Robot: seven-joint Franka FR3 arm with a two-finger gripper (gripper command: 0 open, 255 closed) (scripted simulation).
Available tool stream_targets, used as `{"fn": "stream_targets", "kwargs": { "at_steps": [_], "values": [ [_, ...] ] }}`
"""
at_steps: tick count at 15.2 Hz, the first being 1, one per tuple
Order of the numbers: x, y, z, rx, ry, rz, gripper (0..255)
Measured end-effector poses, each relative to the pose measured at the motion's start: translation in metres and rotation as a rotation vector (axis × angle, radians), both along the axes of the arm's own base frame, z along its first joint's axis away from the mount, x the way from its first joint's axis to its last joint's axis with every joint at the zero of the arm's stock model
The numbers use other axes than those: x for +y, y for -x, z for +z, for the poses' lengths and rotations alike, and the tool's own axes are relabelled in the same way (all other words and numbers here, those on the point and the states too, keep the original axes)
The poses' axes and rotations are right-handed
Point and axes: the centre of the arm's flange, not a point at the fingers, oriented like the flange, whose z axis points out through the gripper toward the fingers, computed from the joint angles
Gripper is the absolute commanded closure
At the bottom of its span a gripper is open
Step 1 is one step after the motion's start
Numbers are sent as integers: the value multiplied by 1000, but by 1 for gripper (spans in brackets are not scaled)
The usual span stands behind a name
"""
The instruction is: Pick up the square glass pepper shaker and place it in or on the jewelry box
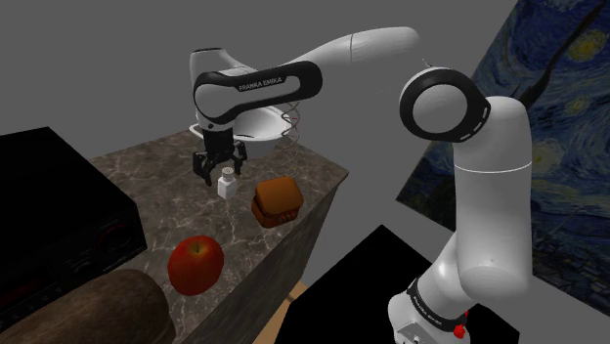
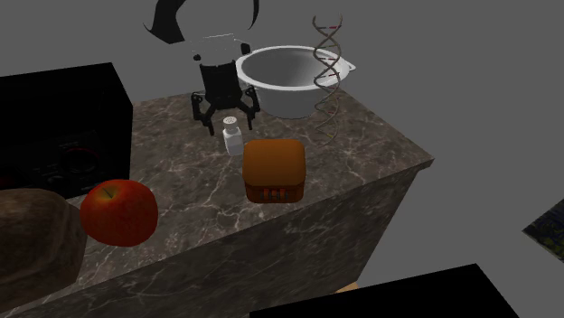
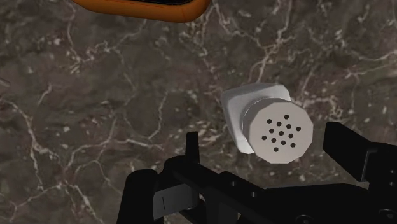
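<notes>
Black fingers (image 3: 350, 149) apart above shaker (image 3: 277, 130)

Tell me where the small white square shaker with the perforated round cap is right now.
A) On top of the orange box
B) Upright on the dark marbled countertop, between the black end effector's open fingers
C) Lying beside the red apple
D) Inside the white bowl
B: the small white square shaker stands upright on the dark marbled countertop, with the black end effector open around it, fingers not touching it.
</notes>
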Motion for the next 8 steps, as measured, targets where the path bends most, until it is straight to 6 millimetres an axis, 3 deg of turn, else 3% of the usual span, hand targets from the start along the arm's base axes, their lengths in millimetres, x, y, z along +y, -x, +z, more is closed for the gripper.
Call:
{"fn": "stream_targets", "kwargs": {
  "at_steps": [1,8],
  "values": [
    [0,0,0,0,0,0,255],
    [0,0,0,0,0,0,255]
  ]
}}
